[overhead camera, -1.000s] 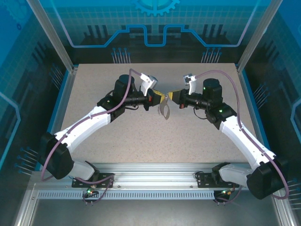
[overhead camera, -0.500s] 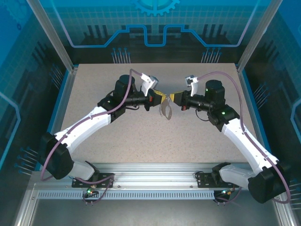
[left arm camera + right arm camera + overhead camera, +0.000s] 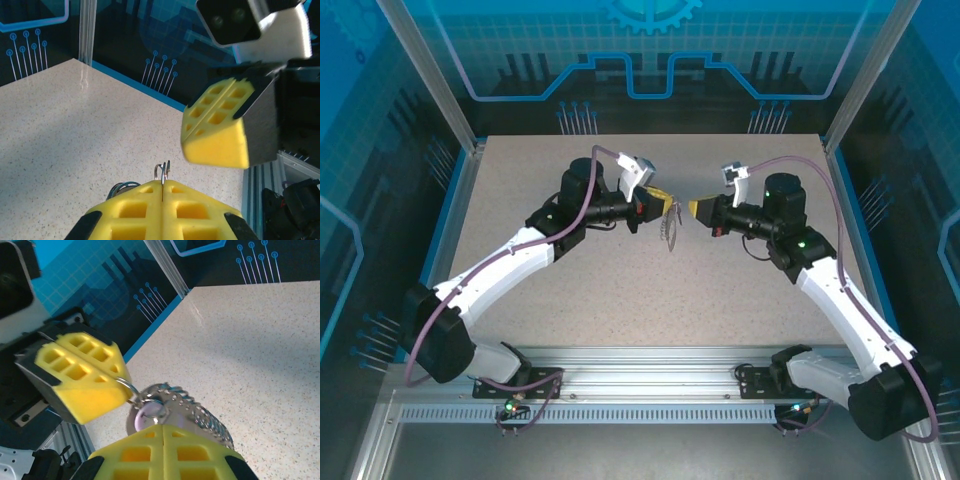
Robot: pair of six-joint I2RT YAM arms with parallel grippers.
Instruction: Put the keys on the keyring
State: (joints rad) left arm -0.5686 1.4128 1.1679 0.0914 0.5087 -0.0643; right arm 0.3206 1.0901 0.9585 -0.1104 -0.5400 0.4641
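Hands: we count two, both closed.
Left hand [image 3: 663, 199]: grips one keyring [image 3: 162, 172], above the table [image 3: 570, 300].
Right hand [image 3: 694, 208]: near the left, not touching.
Key [image 3: 146, 412]: one, lilac-headed, hanging at the keyring.

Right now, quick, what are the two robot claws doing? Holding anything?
Left gripper: shut, pinching the keyring by its wire.
Right gripper: shut, nothing seen between its fingers.

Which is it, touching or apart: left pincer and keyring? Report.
Touching. Left wrist view: the keyring sits pinched in the seam of the shut left pincer.
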